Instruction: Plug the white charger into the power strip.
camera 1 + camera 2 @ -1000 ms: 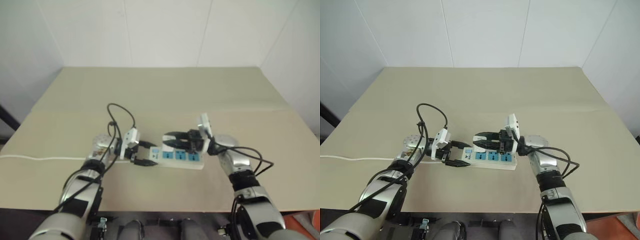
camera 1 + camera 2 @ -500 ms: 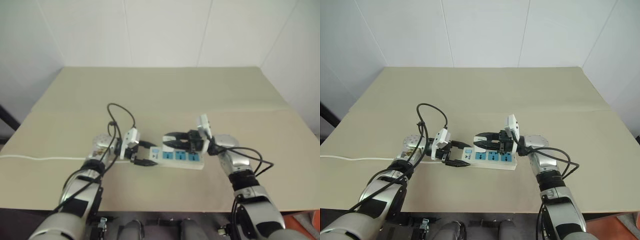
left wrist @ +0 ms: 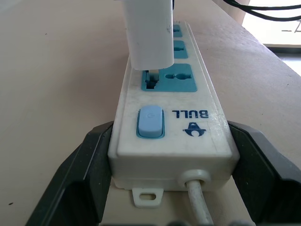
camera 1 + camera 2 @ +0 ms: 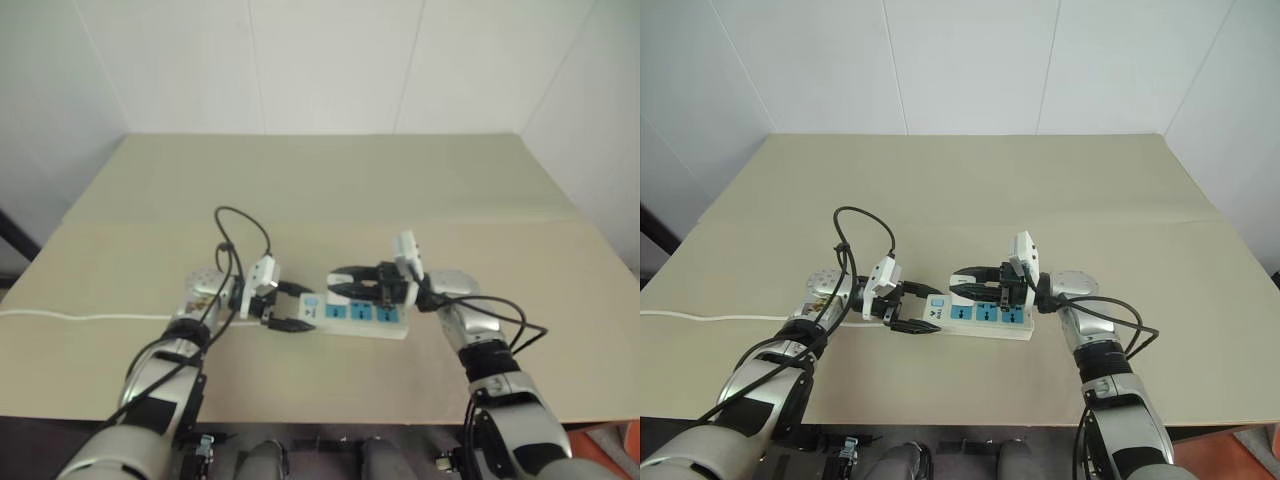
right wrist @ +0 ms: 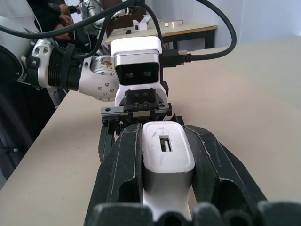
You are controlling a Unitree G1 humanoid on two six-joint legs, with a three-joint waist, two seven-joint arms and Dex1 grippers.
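The power strip [image 4: 985, 318] lies across the middle of the table, a white bar with blue sockets. My left gripper [image 3: 170, 132] is shut on its switch end, one black finger [image 3: 80, 174] on each long side. The white charger [image 5: 167, 155] is a rounded white block, and my right gripper [image 5: 162, 129] is shut on it. The charger [image 3: 149, 33] stands upright with its lower end just over the socket nearest the blue switch. I cannot tell whether its pins are in the socket. The two grippers face each other along the strip.
The strip's thin white cord [image 4: 710, 318] runs off to the table's left edge. Black cables [image 4: 855, 235] loop up from my left wrist. The tan table [image 4: 970, 190] stretches back to white walls, with bare room behind and to both sides of the strip.
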